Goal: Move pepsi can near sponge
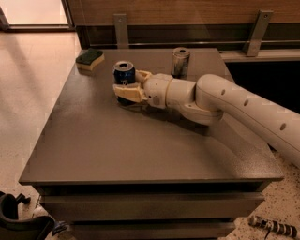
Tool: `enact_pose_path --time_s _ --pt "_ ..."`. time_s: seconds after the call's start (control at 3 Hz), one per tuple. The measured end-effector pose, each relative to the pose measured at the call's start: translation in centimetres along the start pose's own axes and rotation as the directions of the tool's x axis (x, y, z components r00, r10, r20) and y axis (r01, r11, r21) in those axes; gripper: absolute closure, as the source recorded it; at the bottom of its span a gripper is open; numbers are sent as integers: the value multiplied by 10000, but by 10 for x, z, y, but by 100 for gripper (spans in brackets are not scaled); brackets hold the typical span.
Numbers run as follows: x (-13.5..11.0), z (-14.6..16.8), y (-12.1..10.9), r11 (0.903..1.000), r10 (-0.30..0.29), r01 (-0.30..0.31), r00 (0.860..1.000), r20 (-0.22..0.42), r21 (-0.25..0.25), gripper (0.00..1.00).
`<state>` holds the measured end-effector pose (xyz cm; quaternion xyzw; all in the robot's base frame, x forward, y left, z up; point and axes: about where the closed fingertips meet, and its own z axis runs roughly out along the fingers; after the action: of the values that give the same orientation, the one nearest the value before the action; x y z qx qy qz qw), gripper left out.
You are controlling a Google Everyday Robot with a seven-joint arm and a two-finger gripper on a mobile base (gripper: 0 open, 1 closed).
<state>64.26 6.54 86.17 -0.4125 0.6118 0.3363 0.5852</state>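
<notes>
**Can in grasp, carry toward sponge pending**

The gripper (pixel 127 83) is laid low over the table (pixel 140 145), at the end of the white arm (pixel 234 103) reaching in from the side. Its two fingers (pixel 125 92) are set on either side of the pepsi can (pixel 124 74) and appear closed against it. The can is held upright between them. Whether its base rests on the tabletop or is slightly lifted cannot be told.

Step judged: the grasp is made and the transfer is the part in hand. The sponge (pixel 90 58) is seen beyond the fingertips, off toward the far corner and apart from the can, with bare tabletop between them. A taller silver can (pixel 180 61) stands behind the gripper, close by the wrist on its far side, and is not part of the task.

Next move, as judged: the can is to be carried forward past the fingertips along the line to the sponge and set down upright just beside it, without the sponge being pushed. Release is to be made only once the can is seated.

Surface: dark, matte, lightly speckled, flat; little slip is expected. Room: pale floor (pixel 28 93) alongside, wood-panelled wall (pixel 187 9) with metal brackets (pixel 121 28) behind.
</notes>
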Motion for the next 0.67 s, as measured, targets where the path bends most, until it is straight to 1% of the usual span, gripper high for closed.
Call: enact_pose_path --time_s 0.67 --pt "0 0 0 10000 -1 1 10000 0 0 100"
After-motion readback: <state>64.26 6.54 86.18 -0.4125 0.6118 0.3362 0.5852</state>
